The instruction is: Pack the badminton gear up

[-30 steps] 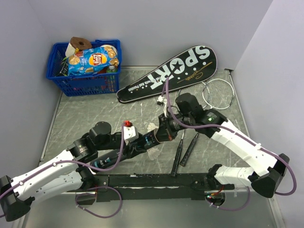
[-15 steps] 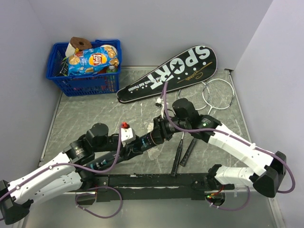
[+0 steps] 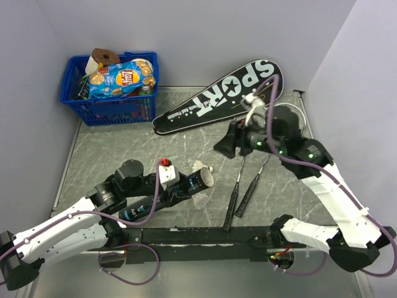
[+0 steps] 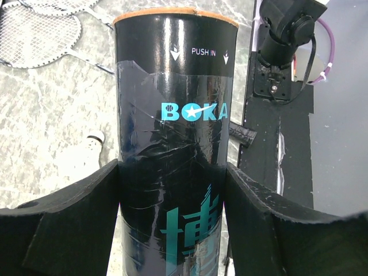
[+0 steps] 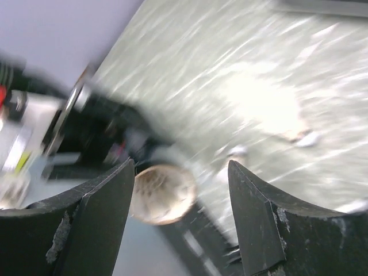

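Observation:
My left gripper [image 3: 177,188] is shut on the dark tube [image 3: 193,184], which is held well above the table with its mouth toward the right. In the left wrist view both fingers [image 4: 75,215] press the tube [image 4: 175,115] lettered "BOKA". Two white shuttlecocks lie beside it, one behind [image 3: 200,166] and one in front [image 3: 200,200]. My right gripper [image 3: 224,146] hangs open and empty, up and right of the tube's mouth [image 5: 163,192]; that view is blurred. Two rackets [image 3: 237,189] lie with handles toward me, their heads partly under the right arm. The black "SPORT" cover [image 3: 223,96] lies behind.
A blue basket [image 3: 111,102] of snacks stands at the far left corner. Walls close in the table on the left, back and right. The black mounting rail [image 3: 205,236] with both arm bases runs along the near edge.
My right gripper was shut at the tube's mouth; it has opened and pulled back up and to the right. The left arm keeps hold of the tube, barely shifted.

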Robot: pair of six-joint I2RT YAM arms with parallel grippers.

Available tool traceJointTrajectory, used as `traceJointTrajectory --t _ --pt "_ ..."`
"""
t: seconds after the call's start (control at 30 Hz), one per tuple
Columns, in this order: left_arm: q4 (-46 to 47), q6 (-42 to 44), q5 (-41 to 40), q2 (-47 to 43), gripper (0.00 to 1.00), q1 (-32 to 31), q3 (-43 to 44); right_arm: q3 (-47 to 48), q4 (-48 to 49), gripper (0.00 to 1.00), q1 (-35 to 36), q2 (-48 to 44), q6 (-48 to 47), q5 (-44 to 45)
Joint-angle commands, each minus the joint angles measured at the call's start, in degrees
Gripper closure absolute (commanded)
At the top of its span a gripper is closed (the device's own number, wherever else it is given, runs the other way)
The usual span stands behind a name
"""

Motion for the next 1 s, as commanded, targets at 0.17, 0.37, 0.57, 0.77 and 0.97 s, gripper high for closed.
traceJointTrajectory --t 0.17,0.37,0.57,0.77,0.97 --pt "2.39 0.30 -6.47 -0.60 0.99 -0.22 1.52 -4.95 -10.40 0.28 -5.44 0.29 -0.51 15.06" --pt "2.66 0.04 -17.37 -2.53 0.99 -0.22 1.43 -22.95 2.14 0.28 -5.53 -2.61 12.64 7.42" --pt "3.36 -0.58 -25.47 -4.91 0.99 -0.22 1.34 -36.69 16.03 0.28 -1.32 -3.84 30.57 5.04" --pt "2.75 -1.80 -28.99 -5.08 0.99 -0.22 2.04 -39.25 21.14 0.25 5.28 -0.77 43.68 8.90" --pt "3.53 -2.69 -28.55 -7.10 0.99 -0.22 2.22 -40.49 25.36 0.25 9.59 1.96 52.93 11.10"
